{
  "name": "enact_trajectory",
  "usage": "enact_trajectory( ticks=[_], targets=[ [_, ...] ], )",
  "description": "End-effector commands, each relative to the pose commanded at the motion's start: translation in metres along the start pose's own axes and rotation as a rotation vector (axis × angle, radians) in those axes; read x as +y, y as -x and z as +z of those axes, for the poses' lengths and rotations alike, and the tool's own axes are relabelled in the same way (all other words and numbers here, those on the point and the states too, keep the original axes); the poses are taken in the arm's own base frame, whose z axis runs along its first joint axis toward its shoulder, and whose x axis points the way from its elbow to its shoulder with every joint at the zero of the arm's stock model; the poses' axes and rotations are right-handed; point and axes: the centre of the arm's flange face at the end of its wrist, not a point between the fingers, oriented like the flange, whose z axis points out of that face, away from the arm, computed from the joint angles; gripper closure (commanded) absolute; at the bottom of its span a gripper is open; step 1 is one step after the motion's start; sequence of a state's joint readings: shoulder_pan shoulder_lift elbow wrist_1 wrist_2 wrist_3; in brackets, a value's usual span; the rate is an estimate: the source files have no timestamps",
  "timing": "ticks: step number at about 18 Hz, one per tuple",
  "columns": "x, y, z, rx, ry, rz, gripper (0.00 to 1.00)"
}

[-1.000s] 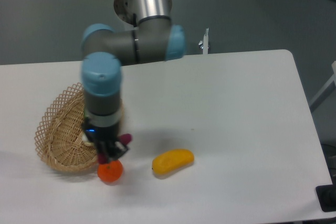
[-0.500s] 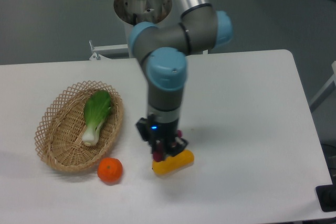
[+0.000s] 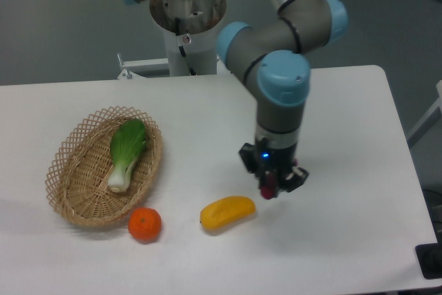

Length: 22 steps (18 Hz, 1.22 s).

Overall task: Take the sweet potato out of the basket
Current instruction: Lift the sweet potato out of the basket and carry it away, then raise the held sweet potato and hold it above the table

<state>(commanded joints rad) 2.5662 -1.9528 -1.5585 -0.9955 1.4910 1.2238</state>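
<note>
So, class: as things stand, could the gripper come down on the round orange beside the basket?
Probably not yet. Nothing stands over the orange, which sits just outside the basket, but the gripper is shut on the sweet potato, so it would have to let go first.

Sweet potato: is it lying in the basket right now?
No, the sweet potato is in the gripper over the table, well right of the basket.

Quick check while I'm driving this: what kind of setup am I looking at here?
Most likely a robotics lab bench, not a kitchen: a bare white table with plain grey floor beyond it, a pedestal-mounted arm whose gripper holds the sweet potato, and a few items, like the basket, laid out.
</note>
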Motion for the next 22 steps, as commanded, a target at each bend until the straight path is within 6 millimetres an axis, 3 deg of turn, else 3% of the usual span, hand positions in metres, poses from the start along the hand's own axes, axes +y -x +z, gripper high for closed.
enact_trajectory(
  ticks=[12,22],
  targets=[
    [0.051,0.035,0.0,0.007,0.023,0.09,0.87],
    [0.06,0.044,0.005,0.03,0.044,0.104,0.87]
  ],
)
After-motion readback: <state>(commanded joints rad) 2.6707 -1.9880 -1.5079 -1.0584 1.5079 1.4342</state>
